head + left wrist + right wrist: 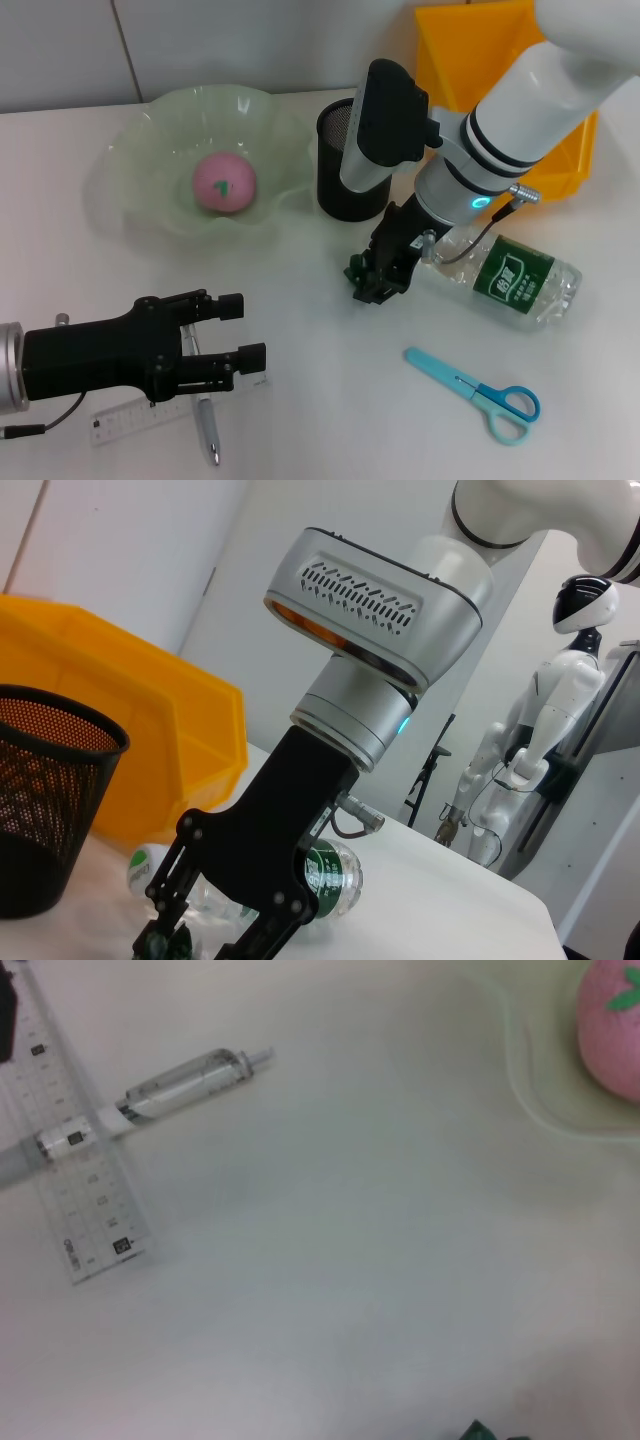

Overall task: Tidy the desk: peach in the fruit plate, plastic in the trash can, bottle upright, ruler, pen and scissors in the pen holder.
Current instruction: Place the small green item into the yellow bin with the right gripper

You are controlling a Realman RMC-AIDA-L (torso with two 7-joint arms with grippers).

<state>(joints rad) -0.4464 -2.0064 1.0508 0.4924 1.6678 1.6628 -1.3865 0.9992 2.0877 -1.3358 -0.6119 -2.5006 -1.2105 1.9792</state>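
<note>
R gripper (378, 280) just beside bottle (505, 278) cap end; L gripper (235, 335) apart over ruler (135, 415), bare table (330, 400) btwn

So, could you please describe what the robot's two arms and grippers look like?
The right arm is glossy white with black ring bands, a silver-grey wrist module, a glowing teal light and a thin black cable; its right gripper is black linkage with black fingers around a dark green object. The left arm is matte black with a silver collar, and the left gripper has black parallel fingers.
</note>
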